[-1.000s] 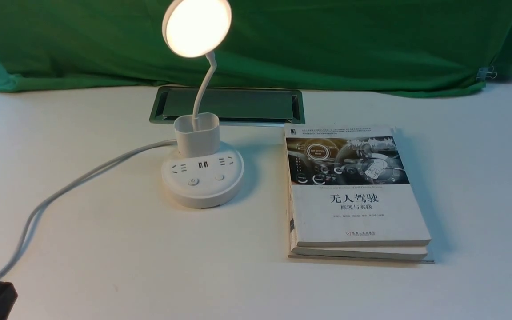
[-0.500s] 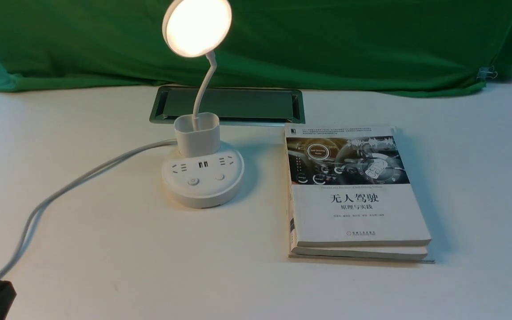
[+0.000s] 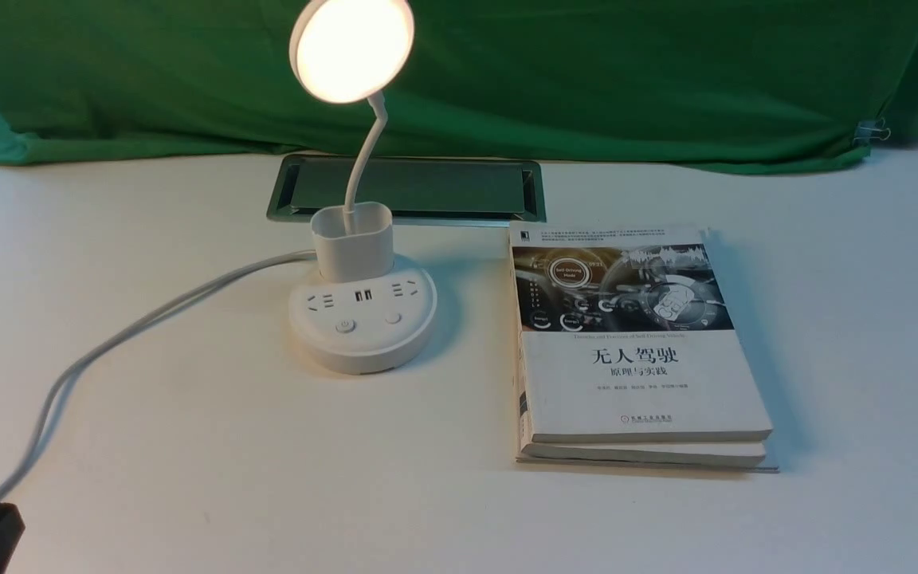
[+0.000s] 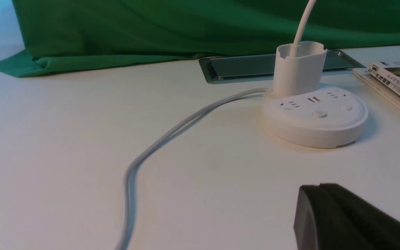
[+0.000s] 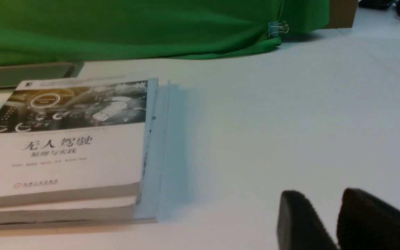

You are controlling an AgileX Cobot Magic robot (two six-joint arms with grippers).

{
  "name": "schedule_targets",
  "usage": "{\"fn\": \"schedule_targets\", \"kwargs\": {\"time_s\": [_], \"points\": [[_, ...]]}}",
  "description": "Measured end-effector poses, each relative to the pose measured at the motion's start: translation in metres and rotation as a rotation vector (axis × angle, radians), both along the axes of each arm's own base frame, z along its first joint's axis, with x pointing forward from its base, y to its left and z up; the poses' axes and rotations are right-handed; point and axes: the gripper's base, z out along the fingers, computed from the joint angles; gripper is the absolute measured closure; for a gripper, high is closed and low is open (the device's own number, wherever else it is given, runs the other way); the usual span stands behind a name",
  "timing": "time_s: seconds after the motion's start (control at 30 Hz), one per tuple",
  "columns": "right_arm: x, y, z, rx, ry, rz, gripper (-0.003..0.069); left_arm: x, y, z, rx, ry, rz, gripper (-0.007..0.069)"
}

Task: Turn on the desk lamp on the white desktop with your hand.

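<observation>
Desk lamp (image 3: 362, 319) lit, upright on table (image 3: 212, 446) — well ahead of left hand (image 4: 346, 218), which is closed and empty. Right hand (image 5: 339, 222) slightly parted, holding nothing.

Left gripper (image 4: 346, 215) low, fingers pressed together, right gripper (image 5: 328, 222) low, fingers slightly parted, holding nothing.

Near side of desk lamp (image 3: 362, 323): bare white desktop (image 3: 228, 446), open to the front edge.
Lamp's left: grey cord (image 3: 132, 331) trails across the surface.
Lamp's right: 2 stacked books (image 3: 634, 351) just beside the base, narrow gap between.
Behind lamp: cable slot (image 3: 407, 190), then green cloth (image 3: 586, 72).
</observation>
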Motion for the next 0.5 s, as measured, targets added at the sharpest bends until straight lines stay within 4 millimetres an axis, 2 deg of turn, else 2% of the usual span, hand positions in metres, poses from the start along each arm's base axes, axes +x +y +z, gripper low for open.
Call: {"fn": "schedule_targets", "kwargs": {"time_s": [0.5], "points": [[0.0000,0.0000,0.0000,0.000,0.000,0.000,0.0419,0.0001,0.0003,0.0002,0.009,-0.004,0.003,0.0622]]}}
